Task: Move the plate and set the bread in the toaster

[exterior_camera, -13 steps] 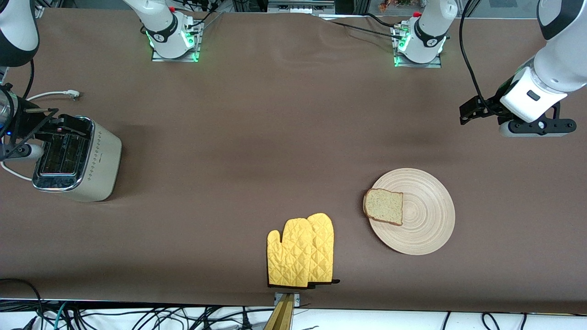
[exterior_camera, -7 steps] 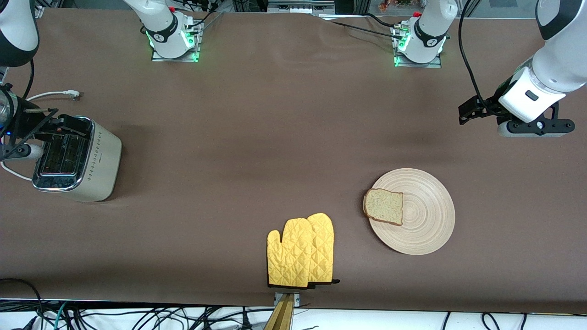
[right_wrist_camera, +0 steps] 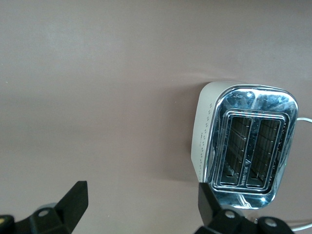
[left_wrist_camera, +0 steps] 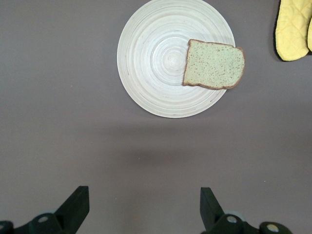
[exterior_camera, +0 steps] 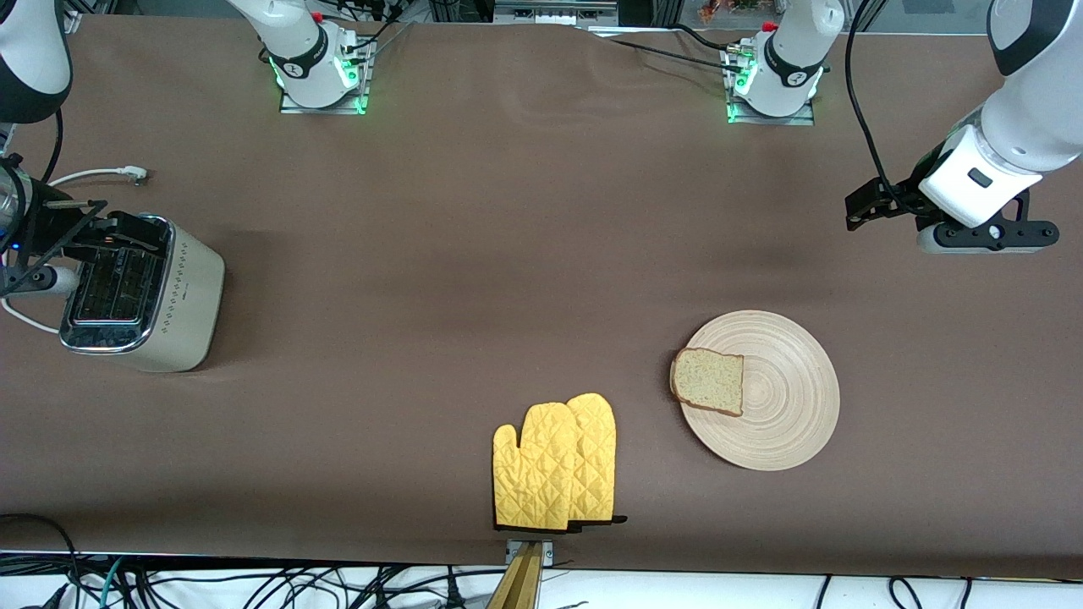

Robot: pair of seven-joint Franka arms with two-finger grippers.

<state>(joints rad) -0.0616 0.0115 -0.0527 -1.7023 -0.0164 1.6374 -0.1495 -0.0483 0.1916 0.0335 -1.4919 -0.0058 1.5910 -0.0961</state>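
Note:
The round pale plate [exterior_camera: 787, 397] [left_wrist_camera: 156, 58] lies on the brown table toward the left arm's end. A squarish slice of bread [exterior_camera: 709, 381] [left_wrist_camera: 214, 64] rests on it, overhanging the rim on the side toward the right arm's end. My left gripper [exterior_camera: 986, 238] [left_wrist_camera: 144, 207] hangs open over bare table, apart from the plate, with nothing between its fingers. The cream toaster [exterior_camera: 182, 296] [right_wrist_camera: 246, 141], chrome top and two slots up, stands at the right arm's end. My right gripper [exterior_camera: 38, 275] [right_wrist_camera: 141, 204] hovers open and empty beside the toaster.
A pair of yellow oven mitts [exterior_camera: 554, 461] [left_wrist_camera: 294, 29] lies near the table's front edge, beside the plate toward the right arm's end. The toaster's white cord [exterior_camera: 93, 175] trails on the table. Cables hang below the front edge.
The left arm's hand has not moved. Plate, bread, toaster and right gripper have not moved.

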